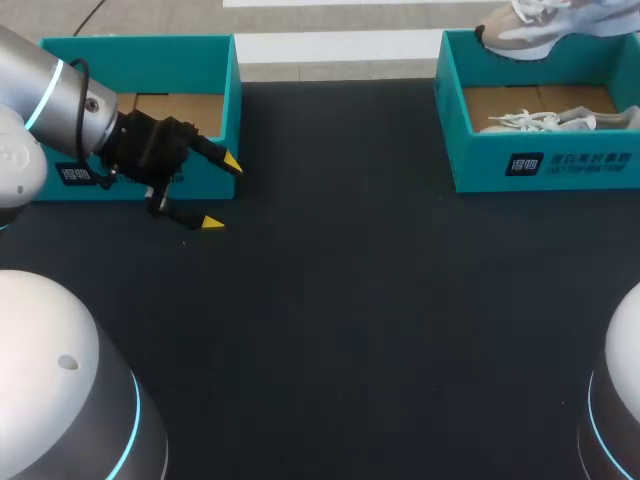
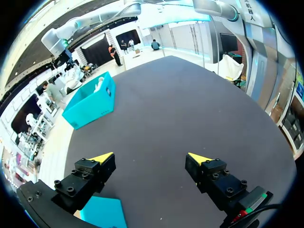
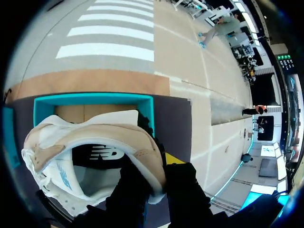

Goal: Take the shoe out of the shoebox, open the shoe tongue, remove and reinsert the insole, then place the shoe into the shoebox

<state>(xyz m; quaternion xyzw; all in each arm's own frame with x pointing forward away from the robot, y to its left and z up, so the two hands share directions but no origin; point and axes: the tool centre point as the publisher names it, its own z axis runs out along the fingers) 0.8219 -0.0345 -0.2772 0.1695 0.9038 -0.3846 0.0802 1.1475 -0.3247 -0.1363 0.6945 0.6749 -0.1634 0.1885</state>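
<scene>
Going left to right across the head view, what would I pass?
In order: left arm → left gripper, jaws open → bare black table → right shoebox, with a shoe held above it. The left shoebox overlaps the arm, so I left it out.

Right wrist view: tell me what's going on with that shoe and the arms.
The right gripper is shut on the rim of a beige-and-white sneaker, holding it over the open teal cardboard shoebox at the table's far right. A second pale sneaker lies inside that box. The left gripper hangs open and empty beside another teal box at far left.
</scene>
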